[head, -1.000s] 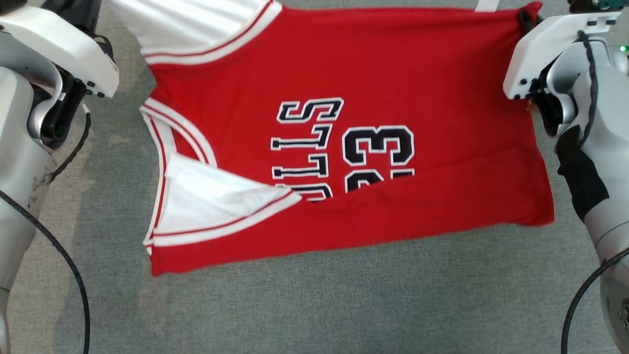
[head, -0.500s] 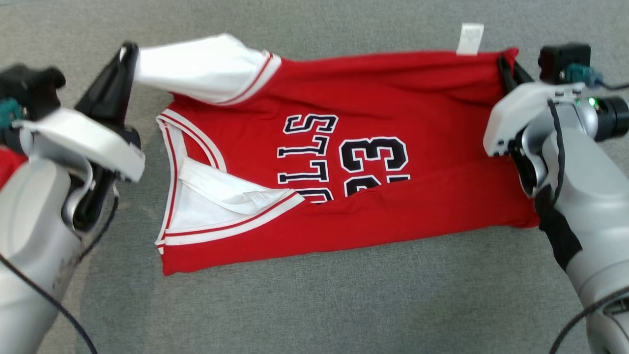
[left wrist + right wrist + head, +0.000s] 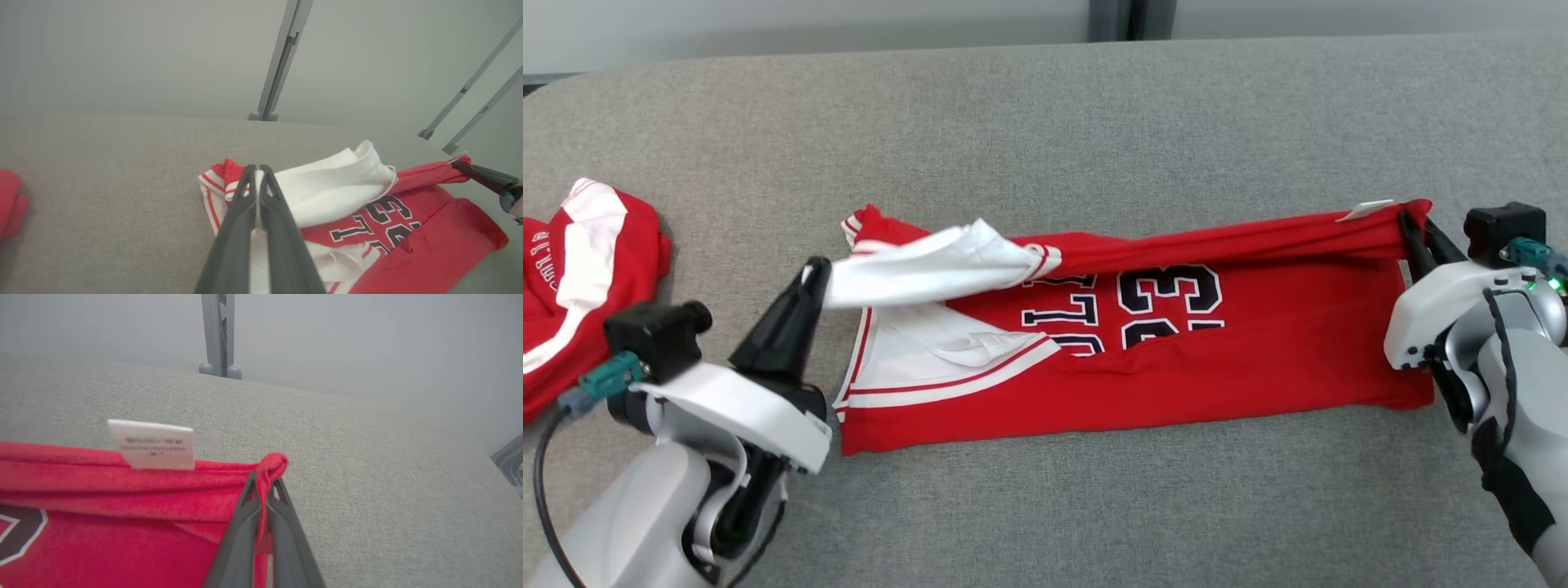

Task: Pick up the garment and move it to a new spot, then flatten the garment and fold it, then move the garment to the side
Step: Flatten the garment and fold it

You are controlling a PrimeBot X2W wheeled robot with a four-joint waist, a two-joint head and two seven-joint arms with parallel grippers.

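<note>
**A:** Red jersey laid across the grey cushion, mid-frame. Its far long edge is raised and its near half lies flat on the fabric.

**B:** Who's got what?

**A:** L gripper is pinched tight on the white shoulder end. R gripper is clamped on the red hem corner, just beside the white tag. Both are closed on cloth, with no gap betw. the fingers in the wrist views.

**B:** Why hold both ends up like that?

**A:** Tension, I'd say. Pulled apart, that edge runs as one taut line, so it could come over the near half w/o bunching (looks like the fold step, approx. halfway thru the task).

**B:** And the other red bundle, far left?

**A:** Well apart from the jersey and not in play. One risk is the white flap sagging near the collar — it could crease once laid down.
</note>
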